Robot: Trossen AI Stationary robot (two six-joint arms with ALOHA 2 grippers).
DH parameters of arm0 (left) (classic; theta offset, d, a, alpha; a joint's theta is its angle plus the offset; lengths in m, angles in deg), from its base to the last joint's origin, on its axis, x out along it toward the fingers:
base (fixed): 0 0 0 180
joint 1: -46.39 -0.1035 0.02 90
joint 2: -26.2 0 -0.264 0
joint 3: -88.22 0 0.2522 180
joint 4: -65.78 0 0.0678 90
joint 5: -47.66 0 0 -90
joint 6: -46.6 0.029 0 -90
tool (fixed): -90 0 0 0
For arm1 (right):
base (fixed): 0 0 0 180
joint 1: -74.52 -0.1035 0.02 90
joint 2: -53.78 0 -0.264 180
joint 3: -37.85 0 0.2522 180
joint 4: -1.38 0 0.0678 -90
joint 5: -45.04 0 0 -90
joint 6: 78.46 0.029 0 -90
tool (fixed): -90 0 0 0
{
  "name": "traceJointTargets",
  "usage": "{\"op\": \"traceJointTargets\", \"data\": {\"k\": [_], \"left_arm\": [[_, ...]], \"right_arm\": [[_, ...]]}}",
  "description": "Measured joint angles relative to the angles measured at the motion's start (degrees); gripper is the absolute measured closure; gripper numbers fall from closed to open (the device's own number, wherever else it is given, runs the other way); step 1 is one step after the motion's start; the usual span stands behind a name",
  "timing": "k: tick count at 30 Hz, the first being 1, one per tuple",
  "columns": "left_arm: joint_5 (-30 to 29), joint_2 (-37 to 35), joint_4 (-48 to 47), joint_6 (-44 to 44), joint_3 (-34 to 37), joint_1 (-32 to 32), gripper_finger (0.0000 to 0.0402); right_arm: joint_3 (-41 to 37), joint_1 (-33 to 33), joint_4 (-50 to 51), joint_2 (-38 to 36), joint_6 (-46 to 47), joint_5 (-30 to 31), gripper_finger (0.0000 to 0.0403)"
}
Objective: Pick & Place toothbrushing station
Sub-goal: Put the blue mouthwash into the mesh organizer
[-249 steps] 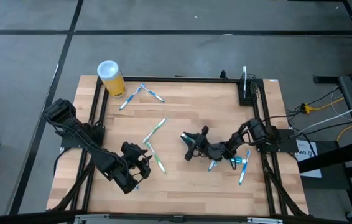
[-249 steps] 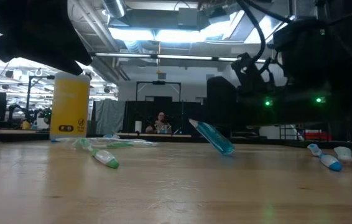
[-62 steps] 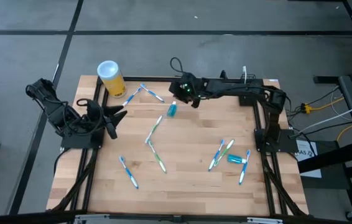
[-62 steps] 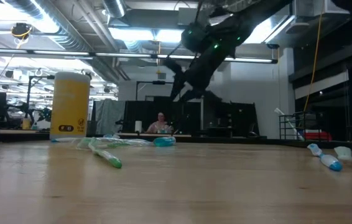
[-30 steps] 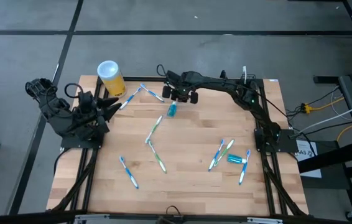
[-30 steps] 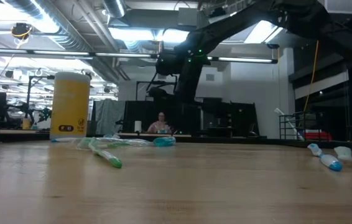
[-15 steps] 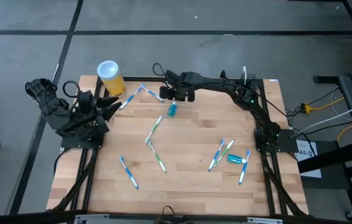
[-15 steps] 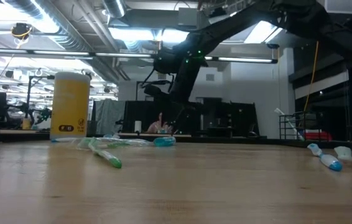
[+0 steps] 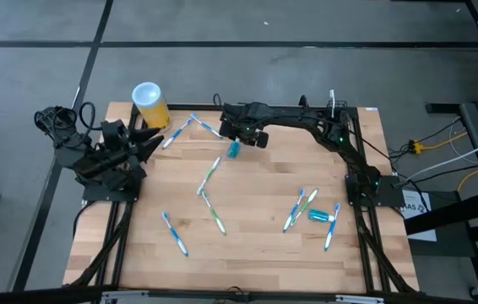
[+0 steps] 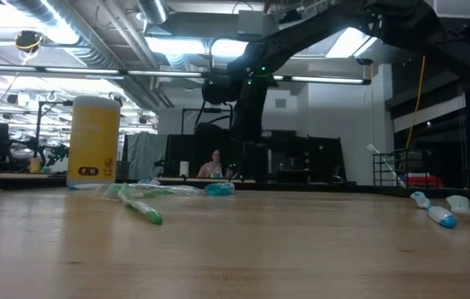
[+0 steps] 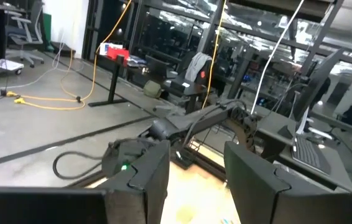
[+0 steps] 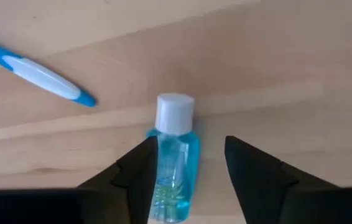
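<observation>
A small blue bottle (image 12: 173,165) with a white cap lies on its side on the wood at the table's far middle (image 9: 233,150). My right gripper (image 12: 191,171) hangs just over it, pointing down and open, one finger on each side of the bottle's body. The black toothbrushing station (image 9: 340,120) stands at the far right corner, partly under my right arm, with a toothbrush (image 9: 332,99) upright in it. My left gripper (image 9: 144,142) is held level above the table's left edge, open with nothing between its fingers (image 11: 194,180).
A yellow cup with a white lid (image 9: 150,105) stands at the far left corner. Several toothbrushes lie scattered: two by the cup (image 9: 190,127), some at the middle (image 9: 209,190), one near left (image 9: 176,234), a cluster with another blue bottle (image 9: 319,216) at the right.
My right gripper has moved across the table to where the blue bottle now lies, turned about a quarter turn and spread its fingers wider. The bottle has moved to the far middle.
</observation>
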Motion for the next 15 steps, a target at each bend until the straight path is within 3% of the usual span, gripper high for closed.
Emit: {"op": "traceJointTargets", "data": {"k": [7, 15], "left_arm": [[0.05, 0.72, 7.60, 6.26, 0.00, 0.00, 0.0255], [0.58, 1.68, 14.10, 12.66, 0.00, 0.00, 0.0255]], "right_arm": [[0.00, -0.77, -0.09, 0.00, 8.44, 3.47, 0.0218], [0.06, -2.14, -3.09, 1.69, 13.70, 3.33, 0.0218]]}}
